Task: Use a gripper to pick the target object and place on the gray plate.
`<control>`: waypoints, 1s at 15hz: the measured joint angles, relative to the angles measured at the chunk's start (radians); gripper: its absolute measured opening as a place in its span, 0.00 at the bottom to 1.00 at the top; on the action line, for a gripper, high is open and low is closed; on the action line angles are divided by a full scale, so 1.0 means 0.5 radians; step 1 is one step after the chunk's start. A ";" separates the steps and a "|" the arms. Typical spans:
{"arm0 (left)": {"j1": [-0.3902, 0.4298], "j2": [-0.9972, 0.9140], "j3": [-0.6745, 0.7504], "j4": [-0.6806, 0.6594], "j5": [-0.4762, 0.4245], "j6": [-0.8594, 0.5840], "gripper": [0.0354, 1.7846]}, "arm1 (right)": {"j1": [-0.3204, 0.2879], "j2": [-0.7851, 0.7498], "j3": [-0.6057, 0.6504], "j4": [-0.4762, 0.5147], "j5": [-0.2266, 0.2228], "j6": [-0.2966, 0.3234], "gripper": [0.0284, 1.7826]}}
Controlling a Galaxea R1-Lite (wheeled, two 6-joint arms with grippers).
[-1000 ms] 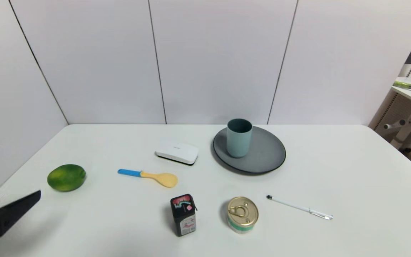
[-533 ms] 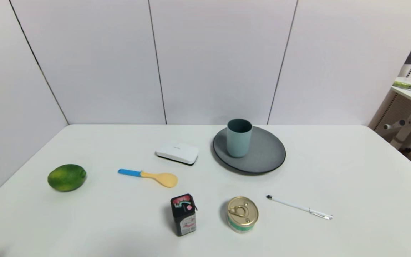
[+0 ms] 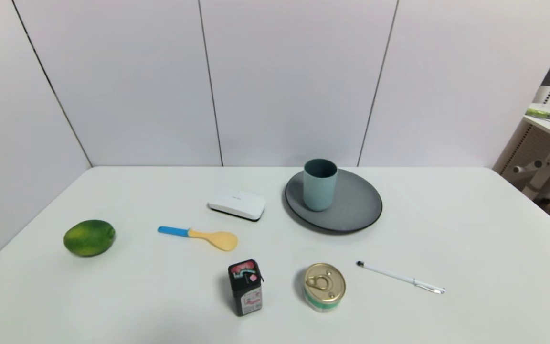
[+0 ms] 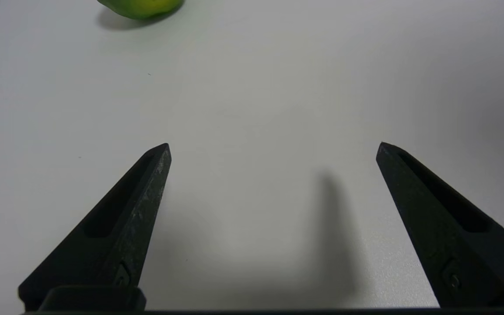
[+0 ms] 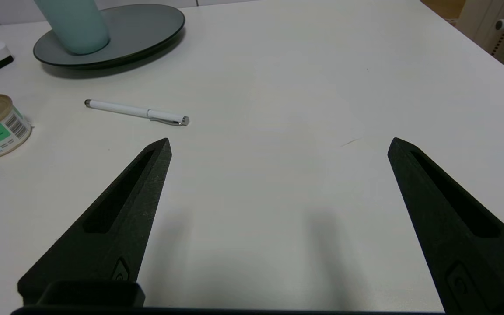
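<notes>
The pale blue-green cup (image 3: pixel 320 184) stands upright on the left part of the gray plate (image 3: pixel 356 203) at the back middle of the table. Both also show in the right wrist view, the cup (image 5: pixel 75 24) on the plate (image 5: pixel 147 26). Neither gripper shows in the head view. My left gripper (image 4: pixel 274 148) is open and empty, low over bare table near the front left. My right gripper (image 5: pixel 279 144) is open and empty over bare table at the front right, well short of the plate.
A green mango (image 3: pixel 89 237), a blue-handled yellow spoon (image 3: pixel 201 235), a white flat box (image 3: pixel 237 203), a small black carton (image 3: pixel 245 287), a gold-lidded tin can (image 3: pixel 324 287) and a white pen (image 3: pixel 400 277) lie on the white table. The table edge runs at right.
The left gripper, seen at the head view's lower left edge a second ago, has drawn back out of that view. Cup and plate have not moved.
</notes>
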 joint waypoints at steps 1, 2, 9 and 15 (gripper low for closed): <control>0.006 -0.012 0.002 -0.001 -0.003 -0.004 0.94 | 0.000 0.000 0.000 0.000 0.000 0.000 0.96; 0.017 -0.036 0.002 0.000 -0.002 -0.010 0.94 | 0.000 0.000 0.000 -0.001 0.000 0.000 0.96; 0.105 -0.494 0.003 0.011 0.110 -0.259 0.94 | 0.000 0.000 0.000 0.000 0.000 0.000 0.96; 0.109 -0.563 0.003 -0.001 0.148 -0.407 0.94 | 0.000 0.000 0.000 0.000 0.000 0.000 0.96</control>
